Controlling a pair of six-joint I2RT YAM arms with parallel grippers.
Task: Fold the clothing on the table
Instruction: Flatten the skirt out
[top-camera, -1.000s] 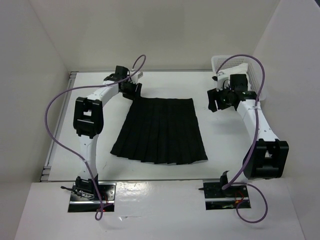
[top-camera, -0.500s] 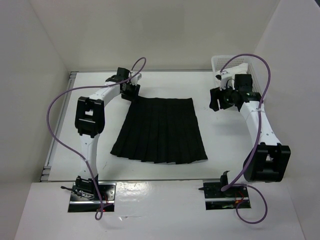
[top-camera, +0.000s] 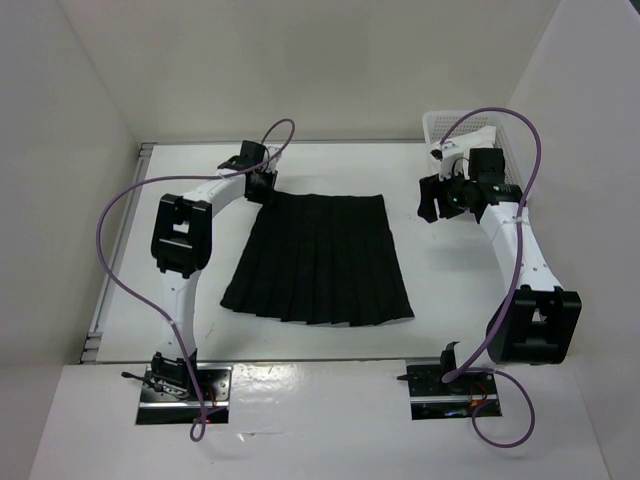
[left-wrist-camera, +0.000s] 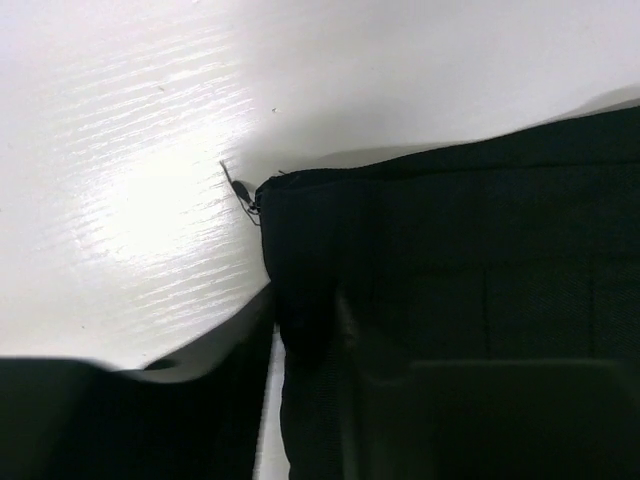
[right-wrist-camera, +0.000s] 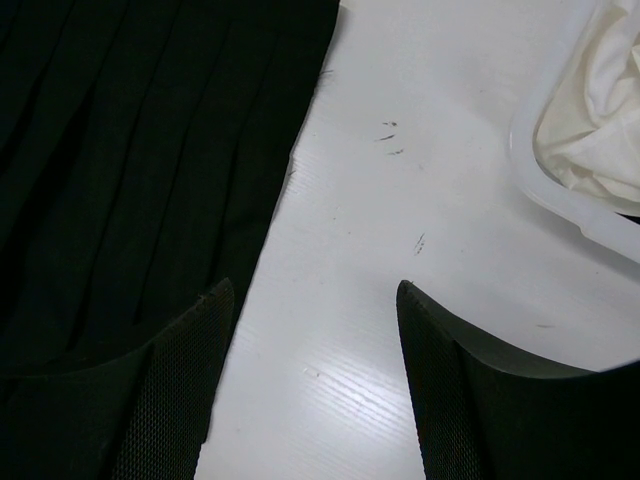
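**Item: black pleated skirt** (top-camera: 320, 258). It lies flat and spread out at the centre of the white tabletop (top-camera: 450, 290). The narrow waistband points to 12 o'clock and the wider hem to 6 o'clock. The pleats run straight from band to hem. No part is folded over.

**Detail:** a small dark tab (left-wrist-camera: 238, 188) sticks out from the waistband's 11 o'clock corner onto the bare surface.

**Left tool** (top-camera: 263, 188). It sits at the skirt's 11 o'clock corner. In the wrist view one finger lies on the tabletop just outside the side edge and the other lies over the fabric, with the corner between them. I cannot tell whether they have pinched the cloth.

**Right tool** (right-wrist-camera: 315, 287). It is at 2 o'clock from the skirt, with its jaws wide apart and nothing between them. Both fingertips are over bare tabletop, to the right of the skirt.

**Surroundings:**
- A white mesh basket (top-camera: 432, 120) stands at the tabletop's 1 o'clock corner and holds a white cloth (right-wrist-camera: 600, 110).
- A thin metal rail (top-camera: 112, 260) runs along the 9 o'clock edge.
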